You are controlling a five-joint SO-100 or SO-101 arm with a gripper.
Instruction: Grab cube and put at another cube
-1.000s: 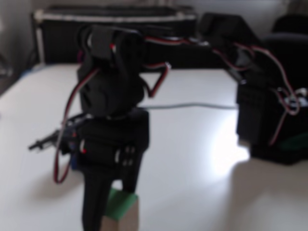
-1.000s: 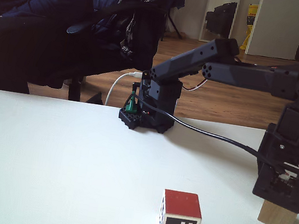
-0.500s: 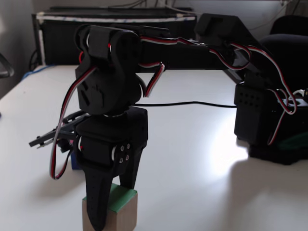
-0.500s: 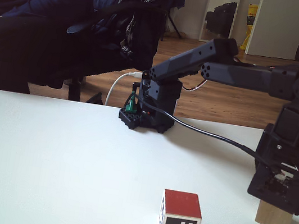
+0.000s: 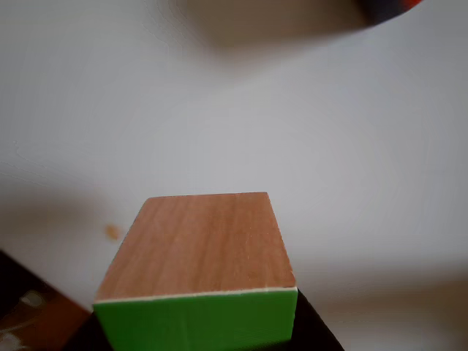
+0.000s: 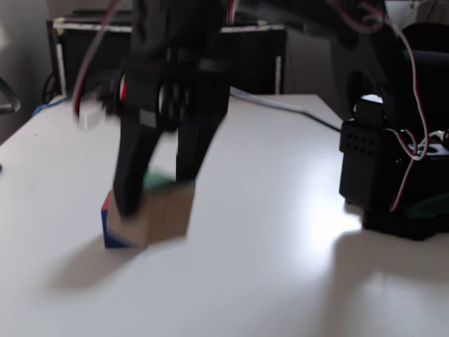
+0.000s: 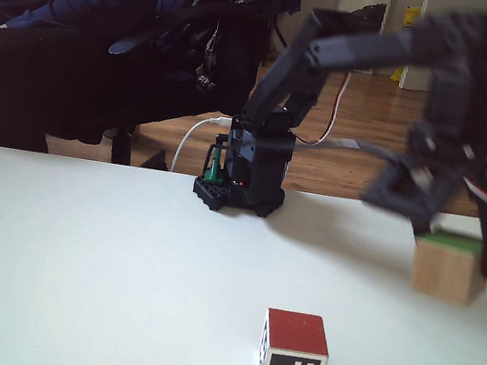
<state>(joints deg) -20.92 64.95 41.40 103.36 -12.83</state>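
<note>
The cube point(image 7: 446, 268), light wood with a green top, hangs just above the white table point(image 7: 102, 253) at the right, and my gripper point(image 7: 452, 245) is shut on it. In a fixed view the blurred gripper point(image 6: 156, 200) holds the same cube point(image 6: 163, 212) left of centre. The other view looks down on its wood face point(image 5: 201, 245) and green face point(image 5: 197, 322), with a dark finger point(image 5: 316, 333) beside it. Another cube point(image 7: 293, 353), red on top with a black-and-white marker in front, stands on the table nearer the camera. It peeks out red and blue point(image 6: 106, 228) behind the held cube.
The arm's black base point(image 7: 242, 178) stands at the table's far edge, and on the right in a fixed view point(image 6: 393, 175). A black case point(image 6: 245, 49) lines the table's back. A person in dark clothes point(image 7: 54, 32) sits beyond the table.
The gripper has lifted the green-topped cube off the table and carried it away from the camera of the view that faces it, toward the marker cube. The arm has straightened upward.
</note>
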